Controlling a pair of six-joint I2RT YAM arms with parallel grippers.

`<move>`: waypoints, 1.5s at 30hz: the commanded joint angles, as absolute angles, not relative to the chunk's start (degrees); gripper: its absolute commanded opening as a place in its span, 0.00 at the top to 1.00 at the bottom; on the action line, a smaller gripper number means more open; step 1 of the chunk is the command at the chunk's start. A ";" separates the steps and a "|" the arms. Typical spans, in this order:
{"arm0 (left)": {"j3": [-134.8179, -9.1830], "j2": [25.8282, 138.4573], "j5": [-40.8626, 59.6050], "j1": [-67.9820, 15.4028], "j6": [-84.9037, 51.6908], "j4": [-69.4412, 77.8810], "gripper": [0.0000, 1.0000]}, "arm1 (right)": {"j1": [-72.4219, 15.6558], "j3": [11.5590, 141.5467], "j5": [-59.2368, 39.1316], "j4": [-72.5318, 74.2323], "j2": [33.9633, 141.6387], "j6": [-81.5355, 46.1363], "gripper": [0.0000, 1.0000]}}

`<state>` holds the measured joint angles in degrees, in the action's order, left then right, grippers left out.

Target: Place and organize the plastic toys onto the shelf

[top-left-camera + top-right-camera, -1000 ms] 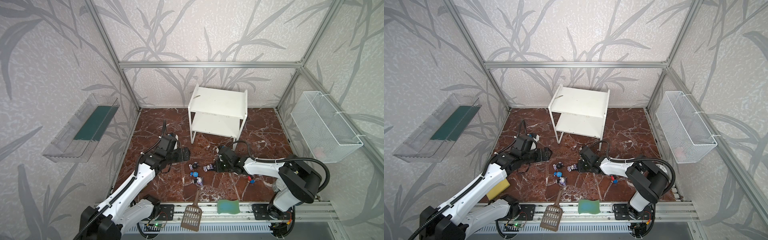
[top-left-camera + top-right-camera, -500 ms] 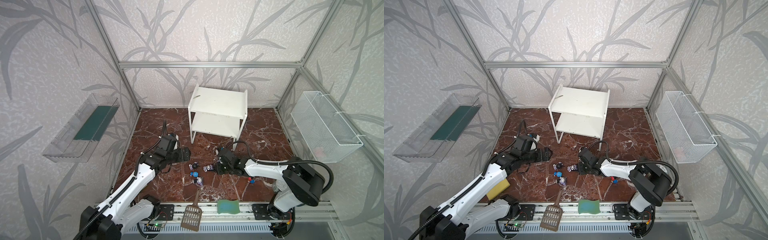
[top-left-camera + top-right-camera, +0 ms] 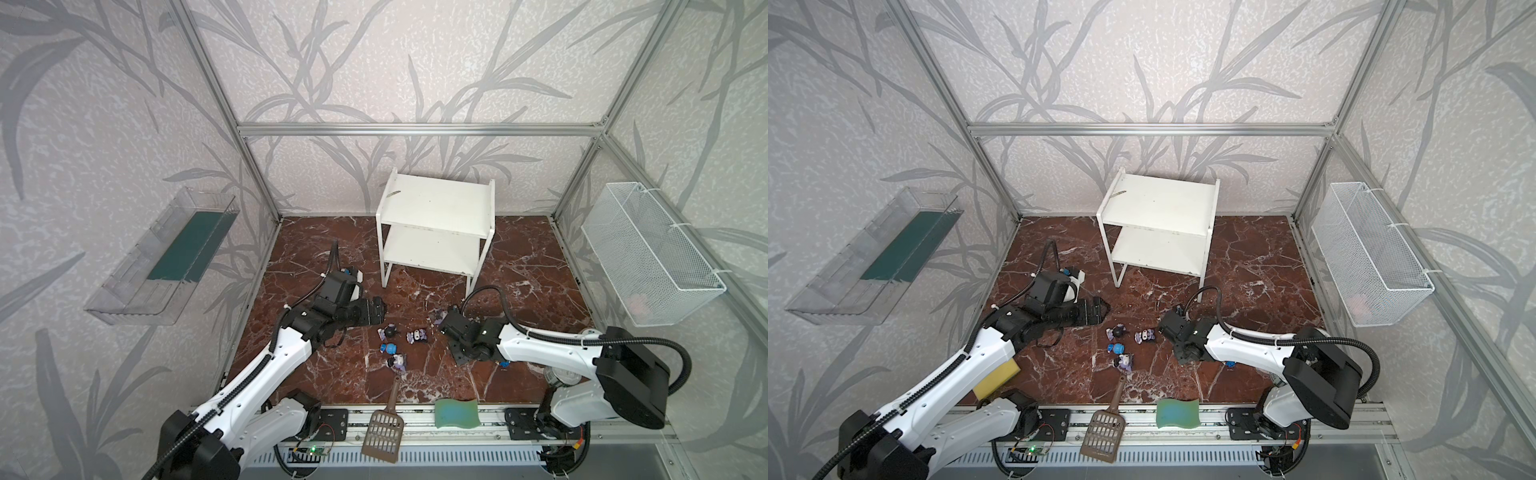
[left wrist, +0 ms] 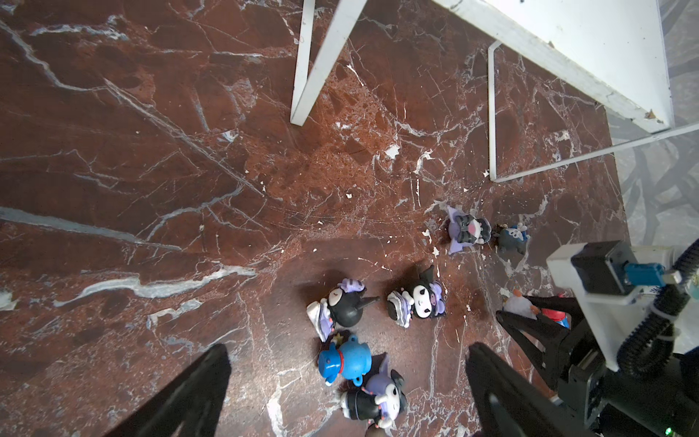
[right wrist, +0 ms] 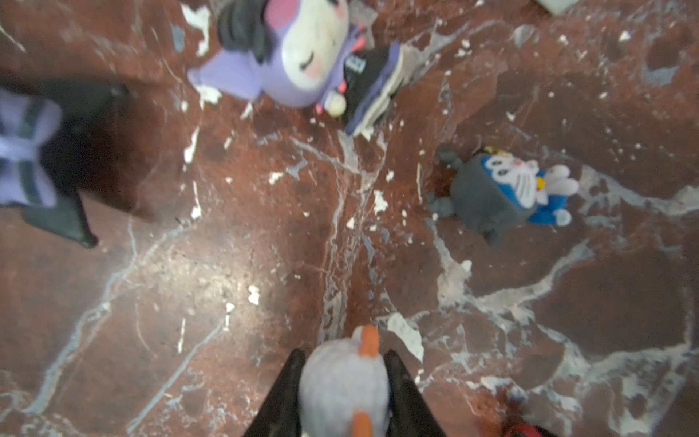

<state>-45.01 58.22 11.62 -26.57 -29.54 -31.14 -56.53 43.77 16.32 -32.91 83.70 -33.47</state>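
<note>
My right gripper (image 5: 344, 365) is low over the marble floor, shut on a small white-headed toy (image 5: 342, 389) with orange bits; in both top views it (image 3: 460, 356) (image 3: 1183, 357) sits right of the toy cluster. My left gripper (image 4: 350, 347) (image 3: 376, 311) hangs open above a blue-headed toy (image 4: 344, 363), two purple/black toys (image 4: 416, 302) (image 4: 374, 405) and a black-headed one (image 4: 340, 310). Another purple toy (image 5: 287, 56) and a grey-headed toy (image 5: 491, 193) lie ahead of the right gripper. A red-black toy (image 3: 504, 364) lies beside the right arm. The white two-tier shelf (image 3: 436, 208) stands bare at the back.
A brown slotted scoop (image 3: 384, 432) and a green wavy sponge (image 3: 456, 413) lie at the front edge. A white wire basket (image 3: 648, 253) hangs on the right wall and a clear tray (image 3: 166, 257) on the left. A yellow sponge (image 3: 996, 380) lies under the left arm.
The right jaws have drawn in slightly on the white-headed toy and the right wrist has moved clearly to the right and front, turning as it went. The left arm has not moved.
</note>
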 commanded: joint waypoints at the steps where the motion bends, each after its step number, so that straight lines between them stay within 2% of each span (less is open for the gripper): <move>1: -46.05 57.85 10.93 -26.95 -29.37 -30.23 0.01 | -61.10 46.71 21.17 -38.17 85.82 -35.31 0.81; 4: -46.20 57.84 10.81 -27.13 -29.38 -30.40 0.01 | -64.20 49.26 22.18 -38.45 87.57 -37.40 0.74; 7: -46.14 57.68 10.20 -27.33 -29.32 -30.89 0.01 | -65.12 49.97 20.45 -37.56 87.23 -38.79 0.60; 11: -45.86 57.16 10.02 -27.37 -29.31 -31.20 0.01 | -64.99 46.58 19.63 -34.82 80.47 -38.40 0.41; 14: -45.47 56.87 9.71 -27.57 -29.31 -31.12 0.01 | -63.73 43.32 18.47 -32.50 74.51 -36.85 0.33; 21: -45.35 56.91 9.44 -27.68 -29.49 -30.94 0.01 | -56.32 35.10 13.27 -28.51 63.27 -36.03 0.32; 26: -45.56 56.95 9.70 -27.77 -29.29 -31.06 0.01 | -52.60 31.11 9.41 -26.85 60.13 -39.69 0.43; 30: -45.99 57.30 14.02 -28.41 -27.81 -30.43 0.01 | -52.40 29.46 6.98 -23.30 60.18 -40.40 0.46; 33: -47.15 58.54 13.62 -33.45 -26.39 -31.04 0.01 | -52.40 29.44 6.96 -23.40 60.64 -40.87 0.46; 37: -47.34 61.07 6.93 -44.64 -26.04 -31.43 0.01 | -51.77 29.71 6.69 -24.81 59.65 -40.39 0.43; 40: -47.89 64.39 0.63 -54.14 -26.08 -31.20 0.01 | -51.57 30.12 7.50 -27.21 58.39 -39.69 0.35; 42: -49.59 68.04 -4.48 -60.42 -26.27 -31.35 0.01 | -51.54 30.69 8.68 -30.22 57.51 -39.45 0.26; 45: -53.07 74.19 -10.77 -67.21 -26.47 -31.28 0.04 | -51.55 30.81 10.32 -34.05 55.30 -40.25 0.18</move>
